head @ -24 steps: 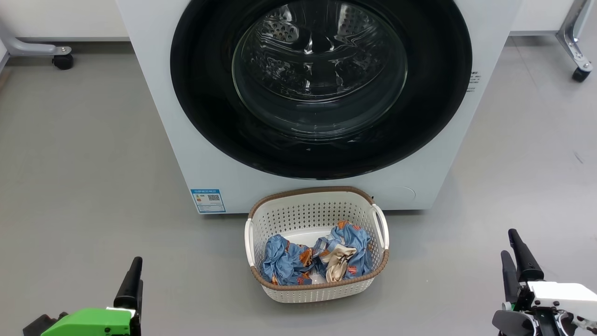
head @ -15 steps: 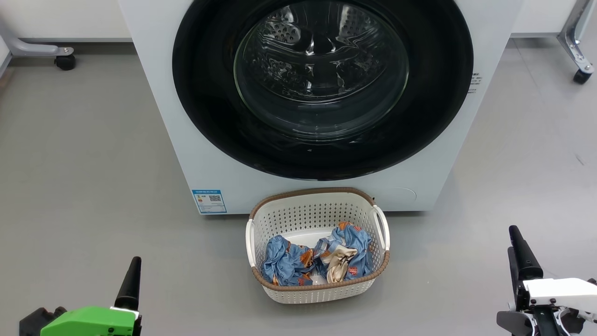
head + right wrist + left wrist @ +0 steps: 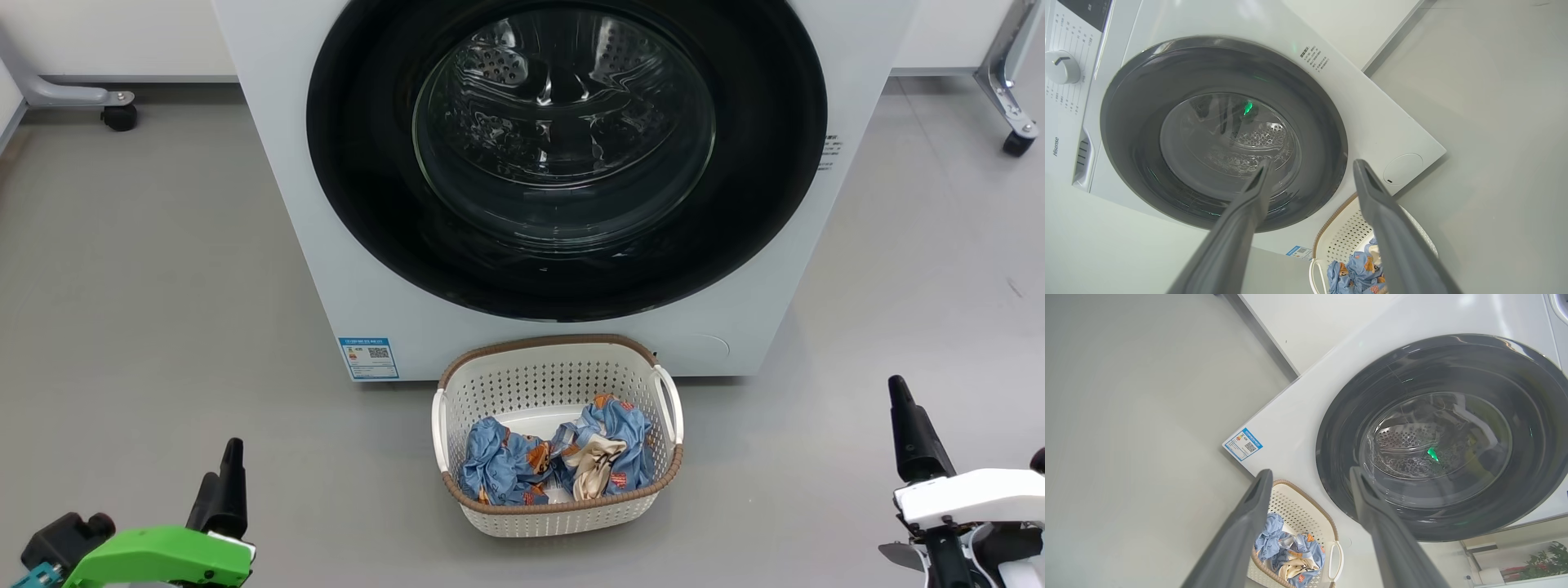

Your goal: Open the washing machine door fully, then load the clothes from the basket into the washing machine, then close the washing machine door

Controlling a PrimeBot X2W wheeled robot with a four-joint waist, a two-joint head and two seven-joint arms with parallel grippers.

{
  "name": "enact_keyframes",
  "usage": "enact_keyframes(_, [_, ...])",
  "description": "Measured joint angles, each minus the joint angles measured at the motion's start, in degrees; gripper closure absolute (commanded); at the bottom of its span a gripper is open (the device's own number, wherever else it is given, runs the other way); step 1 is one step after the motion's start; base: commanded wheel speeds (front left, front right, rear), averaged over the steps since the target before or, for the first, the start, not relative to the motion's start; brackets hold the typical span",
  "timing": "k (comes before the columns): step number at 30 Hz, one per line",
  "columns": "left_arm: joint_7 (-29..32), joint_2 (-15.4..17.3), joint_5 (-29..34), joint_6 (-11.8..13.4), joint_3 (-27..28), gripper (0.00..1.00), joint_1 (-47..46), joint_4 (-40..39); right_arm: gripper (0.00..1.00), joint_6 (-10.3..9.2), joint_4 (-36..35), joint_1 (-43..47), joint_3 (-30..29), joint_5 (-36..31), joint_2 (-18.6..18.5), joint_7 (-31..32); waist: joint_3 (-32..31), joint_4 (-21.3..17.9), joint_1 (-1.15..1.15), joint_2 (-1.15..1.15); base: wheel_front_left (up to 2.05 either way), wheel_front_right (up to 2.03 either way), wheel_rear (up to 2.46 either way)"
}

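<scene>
The washing machine door (image 3: 563, 155) fills the upper centre of the head view, shut flush in the white washing machine (image 3: 269, 212), so opening it looks like the step in hand. The basket (image 3: 555, 371) stands on the floor just below it at lower centre, the clothes (image 3: 555, 457) bunched inside, handy for loading. The left gripper (image 3: 1310, 471) at lower left and the right gripper (image 3: 1313, 163) at lower right hang clear of everything, fingers spread wide and empty, probably readied to reach for the door
</scene>
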Motion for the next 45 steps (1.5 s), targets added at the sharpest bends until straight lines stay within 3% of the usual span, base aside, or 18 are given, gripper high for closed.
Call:
enact_keyframes(12, [-2.3, 1.9, 15.7, 0.8, -0.8, 0.0, 0.0, -2.1, 0.0, -0.87, -0.5, 0.0, 4.8, -15.6, -2.1, -2.1, 0.0, 0.3, 0.0, 0.0, 0.0, 0.0, 0.0])
enact_keyframes(19, [-3.5, 2.8, 25.7, 2.6, -1.9, 0.0, 0.3, -3.2, 0.0, -2.11, 1.4, 0.3, 7.5, -24.0, -2.9, -3.5, 0.1, 0.4, 0.0, 0.0, 0.0, 0.0, 0.0])
enact_keyframes(30, [-5.3, 3.0, 37.0, 3.7, -2.6, 0.0, 2.4, -4.3, 0.0, -4.12, 3.7, 1.3, 8.6, -32.8, -2.9, -5.4, -0.1, 0.6, 0.0, 0.0, 0.0, 0.0, 0.0])
enact_keyframes(45, [-7.9, 3.0, 50.7, 5.3, -3.4, 0.0, 3.6, -6.0, 0.0, -5.08, 4.5, 2.2, 10.6, -45.6, -3.6, -8.0, -0.3, 1.0, 0.0, 0.0, 0.0, 0.0, 0.0])
